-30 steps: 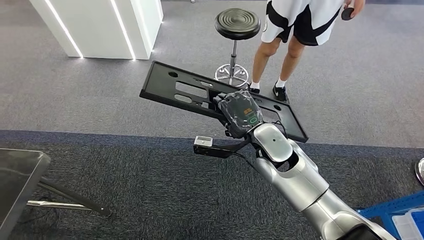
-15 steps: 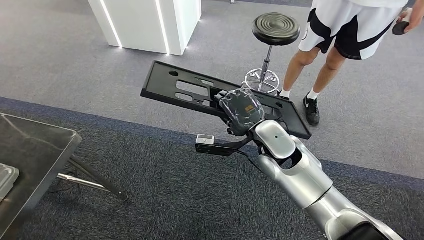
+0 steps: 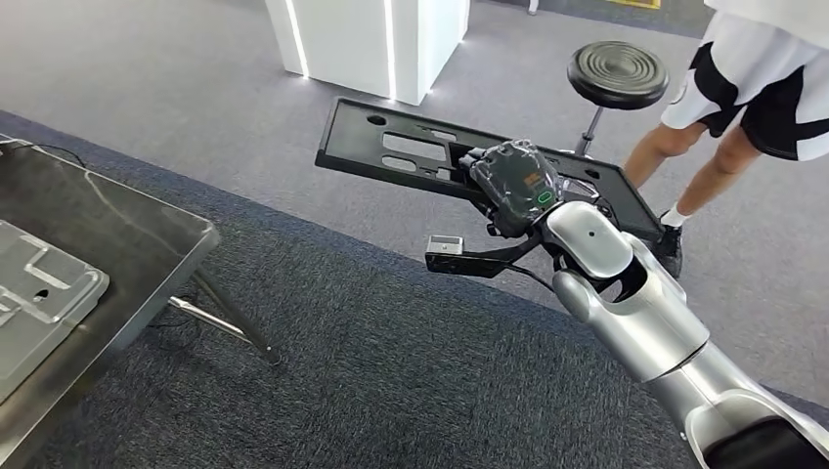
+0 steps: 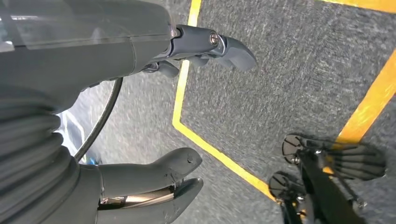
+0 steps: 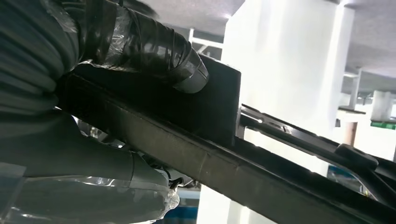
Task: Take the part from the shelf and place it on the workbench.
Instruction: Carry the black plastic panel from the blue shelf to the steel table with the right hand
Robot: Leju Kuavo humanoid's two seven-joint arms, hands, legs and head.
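Head view: right hand gripping black part over grey carpet, dark surface well apart; stool, person's legs and white pillar behind.
Left wrist: left hand released, fingers apart above yellow floor lines.
Right wrist: fingers clenched on part's edge.

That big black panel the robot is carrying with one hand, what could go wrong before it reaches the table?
The right hand grips the long black panel at one edge, so it might tilt or slip. A person and a stool stand just beyond its far side and could be bumped. The workbench already holds a grey tray, leaving less landing room.
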